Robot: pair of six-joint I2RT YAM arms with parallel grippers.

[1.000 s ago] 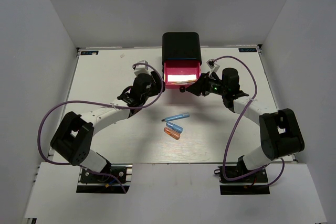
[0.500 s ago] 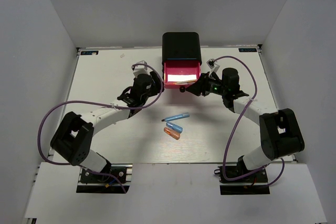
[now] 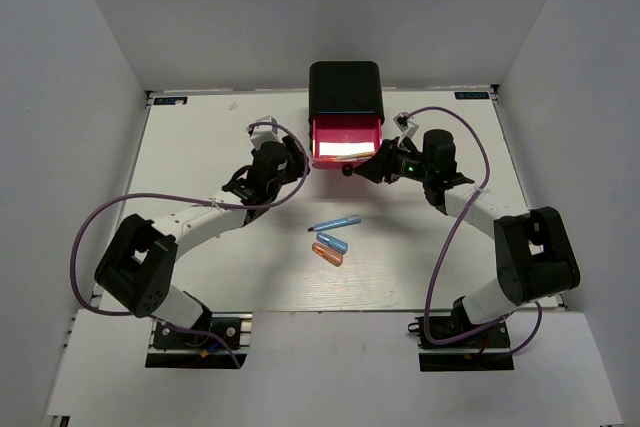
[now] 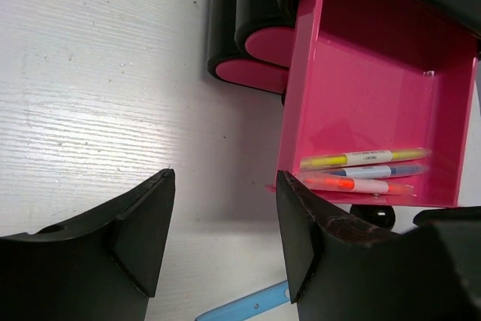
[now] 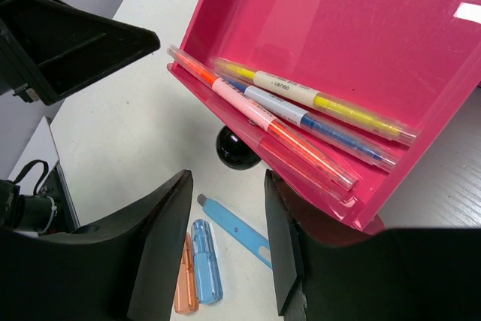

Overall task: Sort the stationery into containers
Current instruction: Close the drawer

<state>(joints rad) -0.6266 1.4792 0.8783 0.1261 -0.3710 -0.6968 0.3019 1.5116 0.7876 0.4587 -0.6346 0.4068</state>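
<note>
Stationery (image 5: 301, 114) roughly half sorted: three sticks (image 4: 361, 172) in pink drawer (image 3: 347, 127), upper centre; pen (image 3: 335, 222), blue capsule (image 3: 332, 242), orange capsule (image 3: 327, 254) left mid-frame. Left gripper (image 4: 225, 186), right gripper (image 5: 228, 186) spread, empty.

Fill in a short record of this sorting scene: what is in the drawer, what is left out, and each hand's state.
Drawer: pink, pulled out
Inside it: yellow marker, blue marker, orange marker
Loose on table: thin blue pen, blue capsule, orange capsule
Left hand: open, empty
Right hand: open, empty, near knob
</note>
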